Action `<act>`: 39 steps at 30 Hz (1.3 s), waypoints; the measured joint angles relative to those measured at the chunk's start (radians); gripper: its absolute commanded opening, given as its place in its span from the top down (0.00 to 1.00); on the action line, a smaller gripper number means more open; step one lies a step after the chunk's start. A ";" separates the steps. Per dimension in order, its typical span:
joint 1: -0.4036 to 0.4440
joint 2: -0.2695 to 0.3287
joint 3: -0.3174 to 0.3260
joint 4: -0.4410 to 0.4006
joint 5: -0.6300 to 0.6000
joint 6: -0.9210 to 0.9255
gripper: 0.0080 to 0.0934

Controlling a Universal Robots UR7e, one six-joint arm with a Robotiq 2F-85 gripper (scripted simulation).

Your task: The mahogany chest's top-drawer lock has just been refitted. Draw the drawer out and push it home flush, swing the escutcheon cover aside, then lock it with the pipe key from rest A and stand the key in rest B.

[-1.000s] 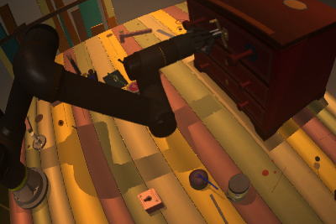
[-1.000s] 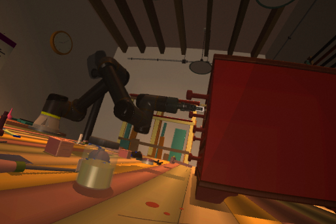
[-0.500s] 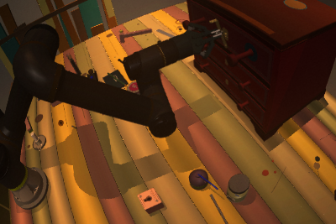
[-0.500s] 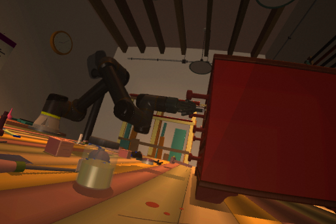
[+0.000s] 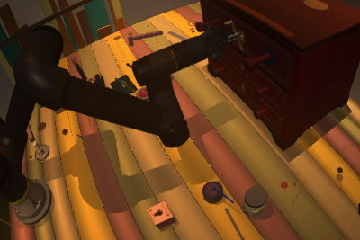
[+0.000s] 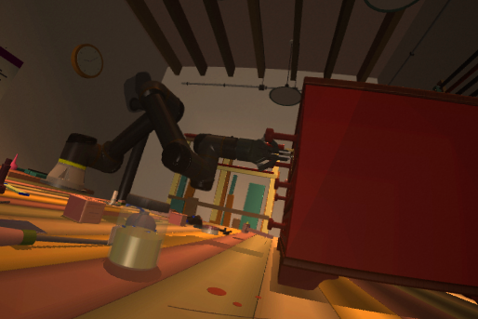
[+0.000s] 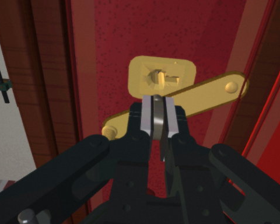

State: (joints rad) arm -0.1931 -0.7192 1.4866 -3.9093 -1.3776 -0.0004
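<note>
On the front of the mahogany chest (image 5: pixel 288 42) (image 6: pixel 381 178), the top drawer (image 7: pixel 154 58) sits closed, with a brass keyhole plate (image 7: pixel 162 76) at its middle. The brass escutcheon cover (image 7: pixel 195 96) (image 5: pixel 235 33) is swung aside, slanting below the plate and leaving the keyhole bare. The metal pipe key (image 7: pixel 158 116) points at the keyhole, its tip just below the plate in the wrist camera. My gripper (image 7: pixel 159 112) (image 5: pixel 225 38) (image 6: pixel 279 155) reaches level toward the drawer front and is closed around the pipe key.
Behind the arm stand coloured boards and a rail (image 5: pixel 67 6). On the striped table lie a pink keyed block (image 5: pixel 160 215), a dark round rest with a blue pin (image 5: pixel 213 192), a pale cylinder (image 5: pixel 255 200) (image 6: pixel 135 246) and small tools (image 5: pixel 144 37). Red drawer knobs (image 5: pixel 254 62) stick out.
</note>
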 measured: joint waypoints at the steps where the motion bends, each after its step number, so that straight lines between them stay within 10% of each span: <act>1: 0.000 0.000 0.000 0.000 0.000 0.054 1.00; 22: 0.000 0.000 0.000 0.000 0.000 1.058 1.00; 39: 0.000 0.000 0.000 0.000 0.000 1.494 1.00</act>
State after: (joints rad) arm -0.1928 -0.7192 1.4865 -3.9095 -1.3776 1.4937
